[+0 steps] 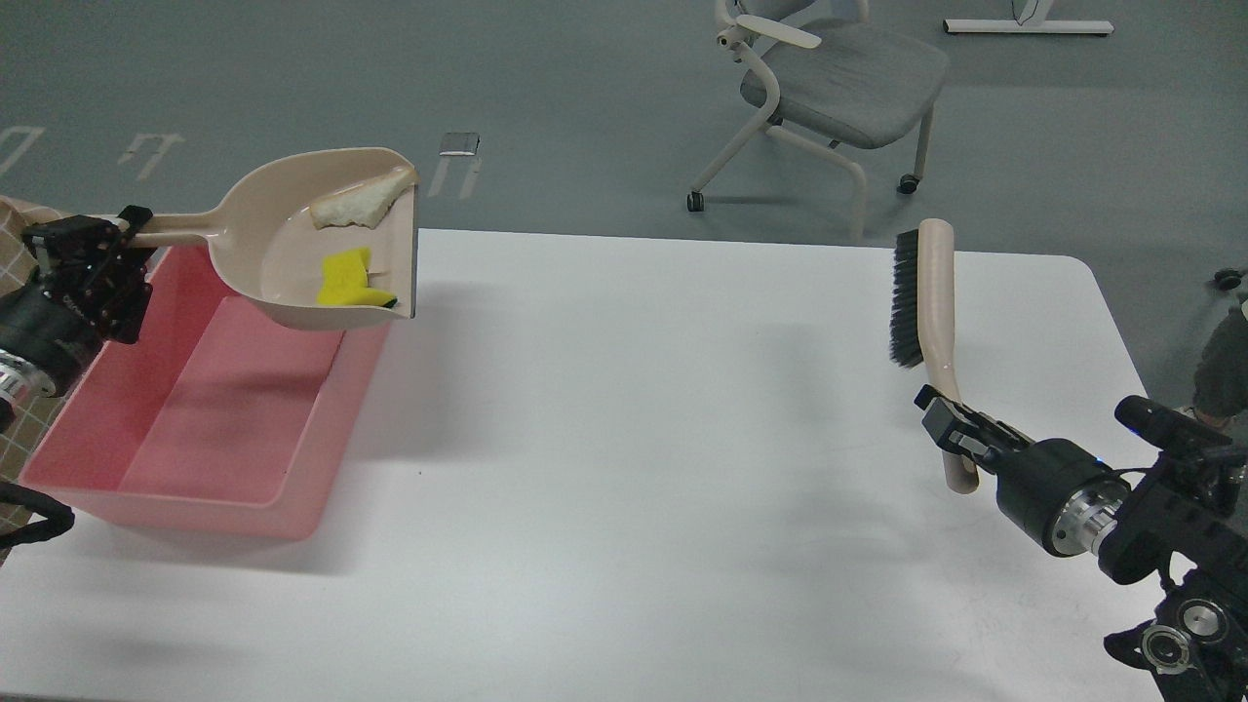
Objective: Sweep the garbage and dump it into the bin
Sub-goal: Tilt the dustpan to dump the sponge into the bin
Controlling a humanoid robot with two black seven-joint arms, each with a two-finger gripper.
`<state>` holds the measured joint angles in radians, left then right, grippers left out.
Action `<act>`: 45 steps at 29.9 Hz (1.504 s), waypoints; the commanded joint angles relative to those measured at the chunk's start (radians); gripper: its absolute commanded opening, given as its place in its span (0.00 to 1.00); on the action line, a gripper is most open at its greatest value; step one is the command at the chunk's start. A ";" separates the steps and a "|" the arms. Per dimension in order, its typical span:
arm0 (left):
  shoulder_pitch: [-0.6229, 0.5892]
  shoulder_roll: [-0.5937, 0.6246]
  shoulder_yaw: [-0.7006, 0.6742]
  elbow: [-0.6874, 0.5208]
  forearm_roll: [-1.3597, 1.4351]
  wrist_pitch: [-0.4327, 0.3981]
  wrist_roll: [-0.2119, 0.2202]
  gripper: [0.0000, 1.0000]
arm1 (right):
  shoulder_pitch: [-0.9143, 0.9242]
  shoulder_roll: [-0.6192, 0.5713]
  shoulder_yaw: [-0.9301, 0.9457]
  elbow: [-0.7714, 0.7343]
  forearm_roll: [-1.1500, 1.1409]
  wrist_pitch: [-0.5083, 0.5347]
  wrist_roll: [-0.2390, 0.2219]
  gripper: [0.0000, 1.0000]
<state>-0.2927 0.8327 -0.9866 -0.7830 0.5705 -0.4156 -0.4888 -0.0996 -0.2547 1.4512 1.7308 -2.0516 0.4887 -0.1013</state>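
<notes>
My left gripper (102, 246) is shut on the handle of the beige dustpan (283, 263) and holds it in the air over the far right corner of the pink bin (210, 487). In the pan lie the bread slice (359, 201) at its far side and the yellow sponge block (351, 282) near its front lip. My right gripper (948, 421) is shut on the handle of the beige brush (926, 302) and holds it upright above the table's right side, black bristles facing left.
The white table (634, 439) carries the bin at its left end. A grey office chair (829, 78) stands on the floor beyond the table's far edge. A checked cloth (19, 219) shows at the far left.
</notes>
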 commanded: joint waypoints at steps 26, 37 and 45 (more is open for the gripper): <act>-0.005 0.190 -0.049 -0.012 -0.043 -0.073 0.000 0.12 | 0.003 0.000 -0.002 -0.011 -0.001 0.000 0.000 0.00; -0.013 0.180 -0.099 -0.056 0.123 -0.073 0.000 0.12 | 0.009 -0.005 -0.002 -0.017 0.002 0.000 0.002 0.00; -0.011 0.152 -0.113 -0.056 0.123 -0.073 0.000 0.12 | 0.009 -0.035 -0.002 -0.023 0.002 0.000 0.002 0.00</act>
<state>-0.3053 1.0038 -1.0972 -0.8392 0.6932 -0.4887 -0.4888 -0.0904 -0.2823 1.4496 1.7118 -2.0497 0.4887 -0.0997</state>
